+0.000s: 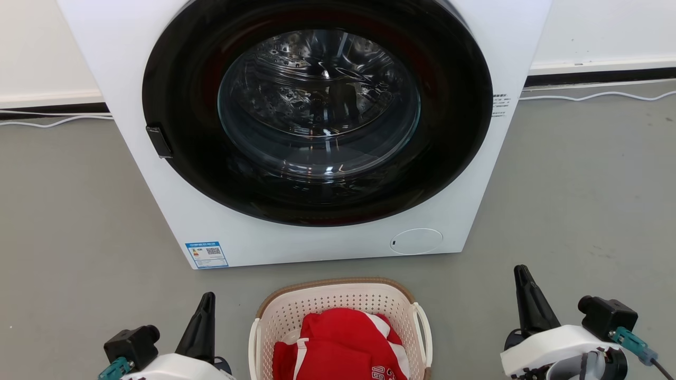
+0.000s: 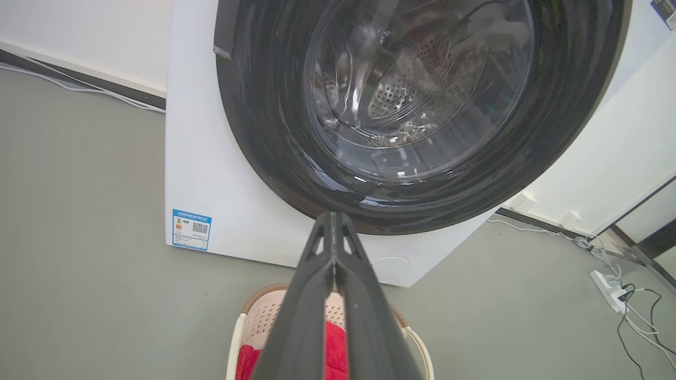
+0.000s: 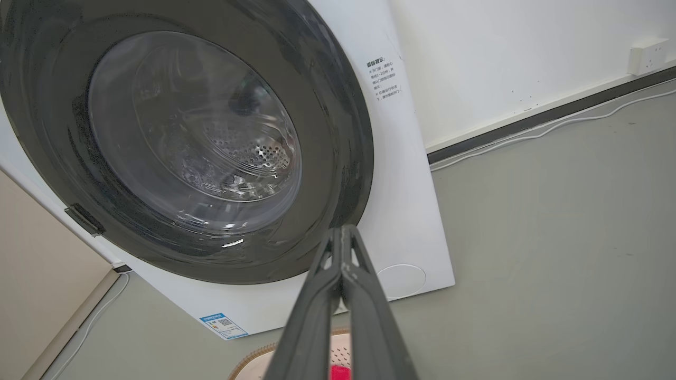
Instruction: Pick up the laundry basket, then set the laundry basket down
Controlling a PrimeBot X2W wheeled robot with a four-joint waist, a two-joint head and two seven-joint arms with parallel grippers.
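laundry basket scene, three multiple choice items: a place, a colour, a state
1. The laundry basket stands: A on the floor before the washing machine; B atop it; C in the drum.
2. The garment in it: A blue; B red and white; C green.
3. The left gripper and right gripper: A open; B shut, empty; C shut on handles.
A, it rests on grey floor at the machine's front; B, red cloth, white stripes; B, fingers pressed together, off the basket.
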